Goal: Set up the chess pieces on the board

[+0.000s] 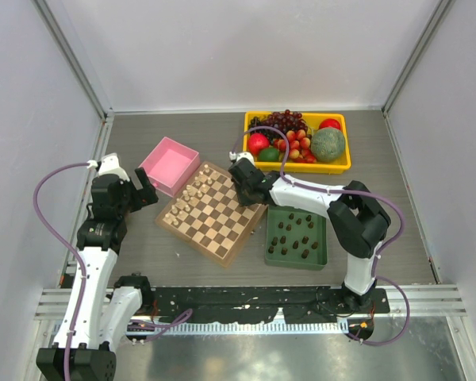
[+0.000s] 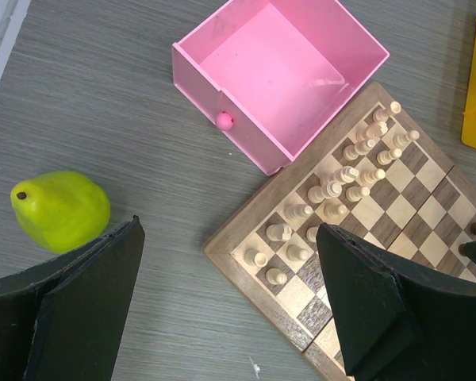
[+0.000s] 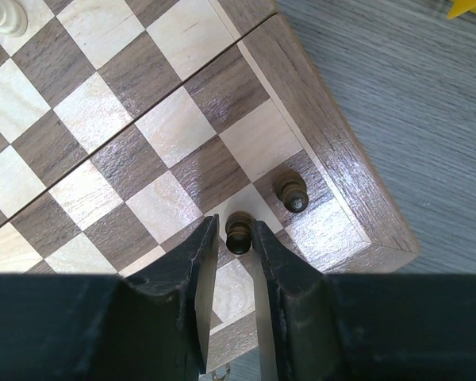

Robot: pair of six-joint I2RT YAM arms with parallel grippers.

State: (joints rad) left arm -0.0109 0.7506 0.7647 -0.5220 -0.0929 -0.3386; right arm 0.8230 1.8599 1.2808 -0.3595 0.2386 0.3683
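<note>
The right gripper (image 3: 235,225) is straddling a dark chess piece (image 3: 238,234) standing near the corner of the board (image 3: 333,151); I cannot tell whether it is pinching. The piece is looking tiny, light, rigid and tippy, so it is calling for a mid-body pinch. The left gripper (image 2: 230,230) is gaping, empty

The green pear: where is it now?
In the left wrist view the green pear lies on the table at the left, left of the pink box and off the board.
</note>
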